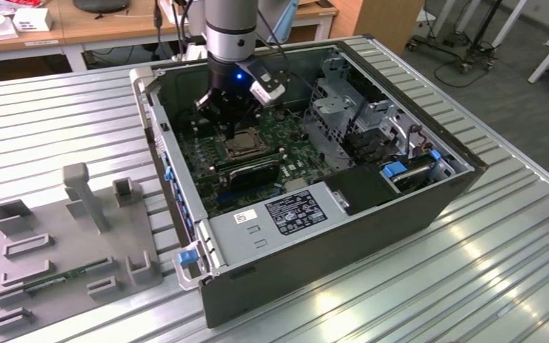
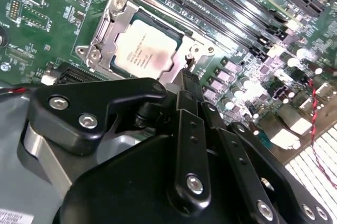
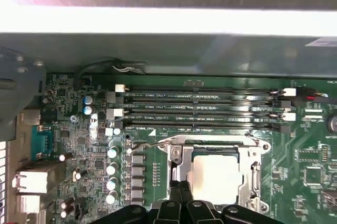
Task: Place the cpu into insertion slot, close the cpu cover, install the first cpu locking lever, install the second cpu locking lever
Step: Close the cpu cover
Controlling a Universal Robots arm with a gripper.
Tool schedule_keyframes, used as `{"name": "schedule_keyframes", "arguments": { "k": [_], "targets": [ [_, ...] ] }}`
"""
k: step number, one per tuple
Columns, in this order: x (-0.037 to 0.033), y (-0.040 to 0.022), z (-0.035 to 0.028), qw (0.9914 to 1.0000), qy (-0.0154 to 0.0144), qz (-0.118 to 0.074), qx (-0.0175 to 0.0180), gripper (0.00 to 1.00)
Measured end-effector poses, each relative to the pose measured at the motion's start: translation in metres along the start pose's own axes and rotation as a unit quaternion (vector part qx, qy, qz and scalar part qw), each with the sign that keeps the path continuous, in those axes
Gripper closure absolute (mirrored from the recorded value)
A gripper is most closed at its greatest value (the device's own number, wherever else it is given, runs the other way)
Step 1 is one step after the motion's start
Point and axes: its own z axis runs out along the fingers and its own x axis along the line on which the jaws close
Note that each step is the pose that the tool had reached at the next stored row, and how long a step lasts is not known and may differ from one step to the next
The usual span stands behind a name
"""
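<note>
- Containers first: your open computer case point(image 1: 370, 229) lies on its side on the slatted metal desk point(image 1: 65, 114), and the arm point(image 1: 229, 28) reaches down into it from above.
- Inside the case you have the green motherboard point(image 1: 289, 128), a silver power supply box point(image 1: 294, 211) with a label at the near end, and a metal drive cage point(image 1: 337, 107) toward the exterior view's right.
- The insertion slot point(image 1: 243, 146) sits mid-board, just beside 4 long memory slots point(image 3: 205, 105).
- The cpu point(image 2: 145, 50) is already in that slot, lying flat with its silvery face up.
- The cpu cover point(image 2: 105, 34) is down over it, and you can see the chip's face through the cover's square window in both wrist views.
- A thin wire lever point(image 3: 147, 143) sticks out from 1 corner of the socket over the green board.
- Your jaws are clenched together with nothing visible between them. Their tips are at 1 edge of the cover, right beside the chip. You cannot tell from these views whether they touch the metal.
- Toward the exterior view's left, well apart from the case, a grey fixture tray point(image 1: 60, 229) lies on the desk. 1 of its recesses holds a small green circuit strip point(image 1: 60, 277), and 1 tall post stands up from it.
</note>
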Motion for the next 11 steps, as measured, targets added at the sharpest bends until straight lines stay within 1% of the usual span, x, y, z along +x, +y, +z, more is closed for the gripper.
{"name": "schedule_keyframes", "arguments": {
  "k": [2,3,4,5,6,7,8,10,11],
  "targets": [
    [0.0000,0.0000,-0.0004,1.00000,-0.0006,0.000,-0.0001,0.89],
    [0.0004,0.0000,-0.0005,1.00000,-0.0016,0.000,-0.0001,0.89],
    [0.0014,0.0000,-0.0006,0.99999,-0.0047,0.000,0.0002,0.89],
    [0.0023,0.0000,-0.0006,0.99996,-0.0086,0.000,0.0005,0.89],
    [0.0032,0.0000,-0.0005,0.99991,-0.0134,0.000,0.0011,0.89],
    [0.0042,0.0000,-0.0004,0.99982,-0.0190,0.000,0.0017,0.89],
    [0.0050,0.0000,-0.0003,0.99973,-0.0231,0.000,0.0021,0.89],
    [0.0059,0.0001,-0.0003,0.99967,-0.0256,0.000,0.0021,0.89],
    [0.0059,0.0001,-0.0003,0.99967,-0.0257,0.000,0.0020,0.89]
  ]
}}
